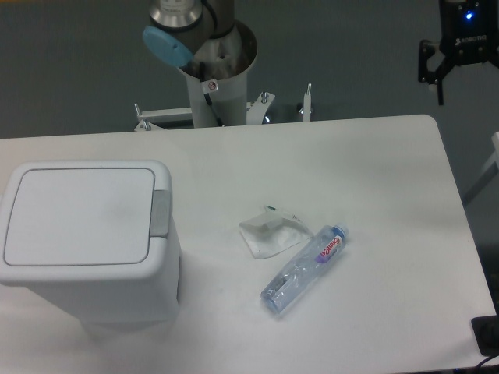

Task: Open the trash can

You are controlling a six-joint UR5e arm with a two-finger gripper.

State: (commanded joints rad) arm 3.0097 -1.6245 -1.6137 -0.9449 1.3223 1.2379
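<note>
Down at the front left sits the trash can (pixel 90 241), lid (pixel 78 214) flat and shut, grey push strip (pixel 161 213) along its right edge — bottle (pixel 304 267) and crumpled wrapper (pixel 269 231) lie close together on the table (pixel 374 171). Gripper (pixel 443 68) hangs top right, off the table — open. Light, stiff, slick plastic, I'd judge: press the strip, don't pinch the lid

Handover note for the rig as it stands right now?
Gripper: up at the top right, off the table edge, holding nothing; it is open.
Large white plastic trash can: on the table's left, flat lid down, grey push-button strip on its right side.
Also on the table: crushed clear plastic bottle, crumpled white wrapper.
Done: nothing. Left: open the lid.
</note>
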